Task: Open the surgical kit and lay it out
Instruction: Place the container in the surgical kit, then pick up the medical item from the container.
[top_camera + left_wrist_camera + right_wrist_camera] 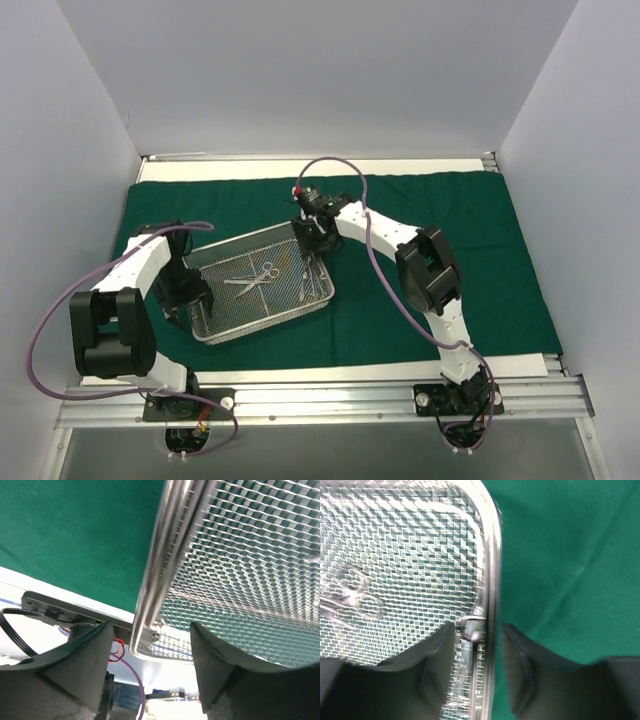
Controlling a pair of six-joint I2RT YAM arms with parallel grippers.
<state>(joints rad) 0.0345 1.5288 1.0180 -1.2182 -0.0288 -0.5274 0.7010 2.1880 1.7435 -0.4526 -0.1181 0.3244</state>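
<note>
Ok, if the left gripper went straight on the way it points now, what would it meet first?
The left gripper straddles the rim of the wire-mesh tray with jaws open, so that rim is likely the first contact, deep in the gap; the green cloth lies beyond.

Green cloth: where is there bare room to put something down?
Bare: the patch between the right arm and the green cloth's right edge; the far strip behind the mesh tray; the near wedge between tray and right arm. Crowded: the tray's left side, where the left tool straddles its rim, and its far corner, under the right tool.
</note>
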